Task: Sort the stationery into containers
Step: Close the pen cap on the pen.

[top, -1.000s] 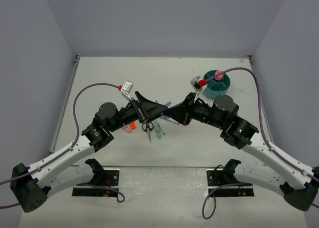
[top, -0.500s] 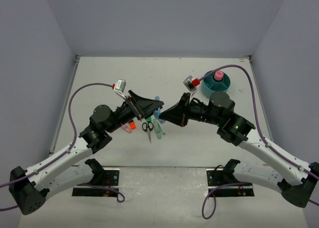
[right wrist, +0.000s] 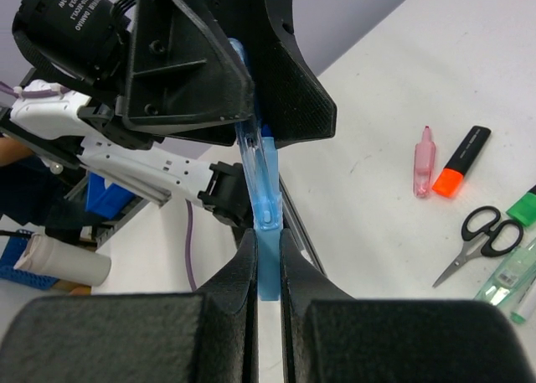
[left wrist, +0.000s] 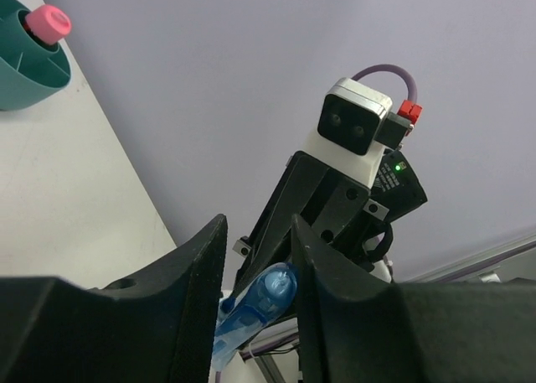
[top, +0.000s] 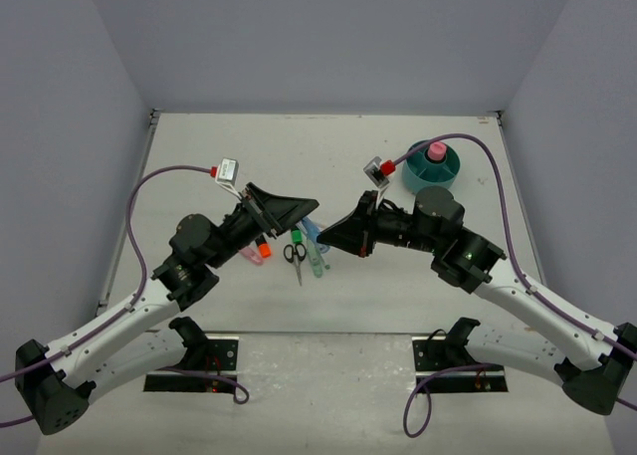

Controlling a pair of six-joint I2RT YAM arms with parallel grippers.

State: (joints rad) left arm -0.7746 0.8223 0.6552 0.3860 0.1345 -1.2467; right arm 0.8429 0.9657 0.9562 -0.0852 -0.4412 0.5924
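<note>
My right gripper (right wrist: pixel 267 236) is shut on the lower end of a translucent blue piece (right wrist: pixel 264 190) and holds it in the air above the table. Its upper end sits between the fingers (right wrist: pixel 193 64) of my left gripper (left wrist: pixel 258 224). There the blue piece (left wrist: pixel 255 307) rests against one finger with a gap to the other, so that gripper is open. Both grippers meet mid-table, left (top: pixel 309 208) facing right (top: pixel 326 234). Below them lie black-handled scissors (top: pixel 296 253), an orange highlighter (top: pixel 264 247), a pink one (top: pixel 253 257) and a green one (top: pixel 300 237). The teal organizer (top: pixel 434 171) holds a pink-capped bottle (top: pixel 436 151).
A pale pen (top: pixel 317 256) lies beside the scissors. The organizer stands at the back right, near the right wall. Purple cables arc over both arms, and the arm bases sit at the near edge.
My left jaws have narrowed around the blue piece's free end. Both grippers have drifted slightly left, the right one also toward the near edge, with the piece between them.
</note>
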